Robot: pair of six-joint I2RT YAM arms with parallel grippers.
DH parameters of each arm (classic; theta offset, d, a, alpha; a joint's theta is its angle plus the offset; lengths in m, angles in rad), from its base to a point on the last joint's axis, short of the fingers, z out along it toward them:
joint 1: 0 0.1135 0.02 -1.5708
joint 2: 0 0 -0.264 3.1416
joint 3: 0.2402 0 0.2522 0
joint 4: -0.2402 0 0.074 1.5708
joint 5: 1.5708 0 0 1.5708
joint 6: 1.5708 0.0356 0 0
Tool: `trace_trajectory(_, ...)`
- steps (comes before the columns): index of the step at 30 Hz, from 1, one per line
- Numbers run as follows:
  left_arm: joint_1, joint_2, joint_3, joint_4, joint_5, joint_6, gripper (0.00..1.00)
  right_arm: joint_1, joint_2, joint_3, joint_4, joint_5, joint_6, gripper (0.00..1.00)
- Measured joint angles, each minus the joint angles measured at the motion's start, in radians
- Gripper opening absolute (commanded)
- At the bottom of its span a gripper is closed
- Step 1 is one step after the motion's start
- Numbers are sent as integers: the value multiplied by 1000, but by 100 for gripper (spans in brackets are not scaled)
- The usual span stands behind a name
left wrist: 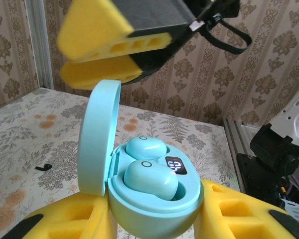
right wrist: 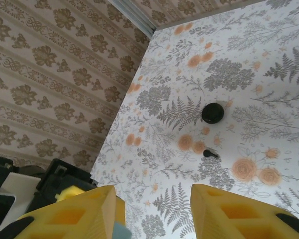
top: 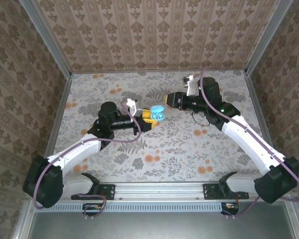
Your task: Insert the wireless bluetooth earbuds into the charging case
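- Left gripper (left wrist: 149, 224) jaws are clamping the charging case (left wrist: 139, 164), pinching its teal egg-shaped base from both sides.
- Its lid is standing open, with two rounded teal shapes sitting inside.
- Right gripper (right wrist: 152, 199) jaws are gaping empty over the table (right wrist: 249, 59), where a tiny black earbud (right wrist: 209, 153) is lying.

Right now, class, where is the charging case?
In the top view, the charging case is just left of the table's centre, lid open, held in the left gripper. The right gripper hovers close by, not touching it.
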State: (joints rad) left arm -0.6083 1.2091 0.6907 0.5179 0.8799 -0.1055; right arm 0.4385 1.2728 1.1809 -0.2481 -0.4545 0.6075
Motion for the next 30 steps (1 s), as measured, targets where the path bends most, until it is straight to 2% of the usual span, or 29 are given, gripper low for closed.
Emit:
trace_trajectory(11,-2,1,11,10,-1,-7,37,1,88,-13,112,-156,105,43)
trace_trajectory(17,-2,21,19,11,-1,-7,38,1,70,-45,137,-160,122,45)
trace_trajectory(30,-1,36,24,16,-6,-7,38,-5,11,-105,144,-163,139,58)
